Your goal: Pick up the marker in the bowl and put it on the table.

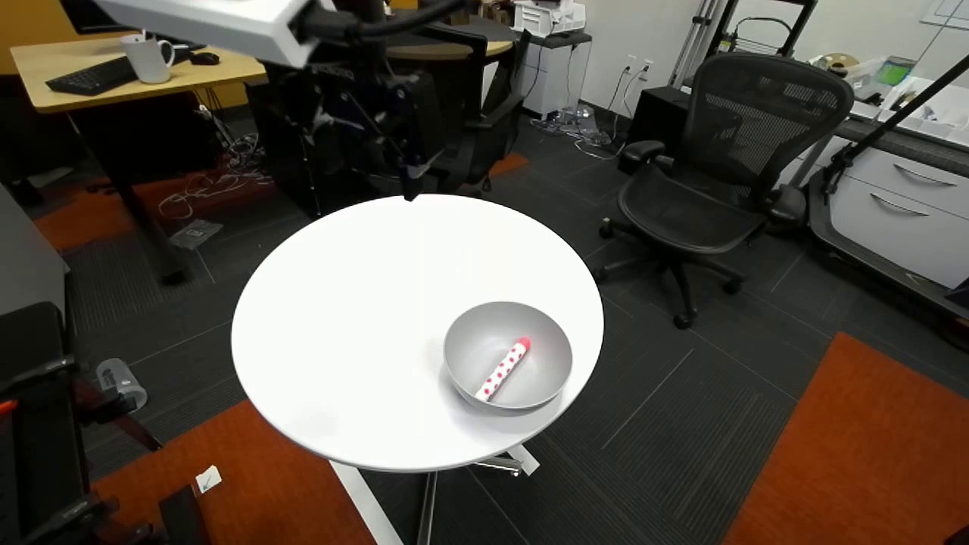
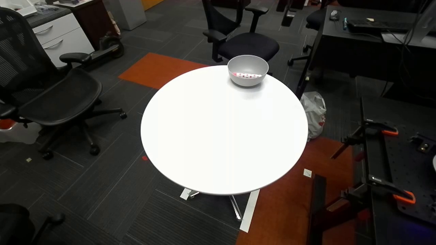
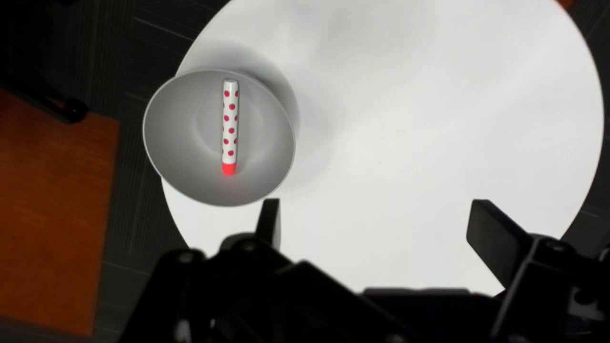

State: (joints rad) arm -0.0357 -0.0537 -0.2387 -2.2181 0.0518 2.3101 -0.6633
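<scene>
- The gripper [image 3: 375, 202] is spread wide – its two black tips stand well apart.
- In an exterior view it hangs by the far edge of the table [image 1: 363, 303], well away from the bowl [image 1: 478, 342].
- The marker [image 3: 229, 126] lies inside the bowl. It is white with red dots, and its red end points to the bottom of the wrist view.
- The bowl is round and grey. It sits close to the table's round edge in both exterior views.
- A white mug [image 1: 149, 62] stands near the front edge of a wooden desk [image 1: 236, 68] – I can't tell what is in it.
- A clear cup [image 1: 121, 384] is on the floor [image 1: 182, 333], out past the table's left edge in that view.
- A white bag [image 2: 314, 115] shows just outside the table's edge. What it holds is hidden.
</scene>
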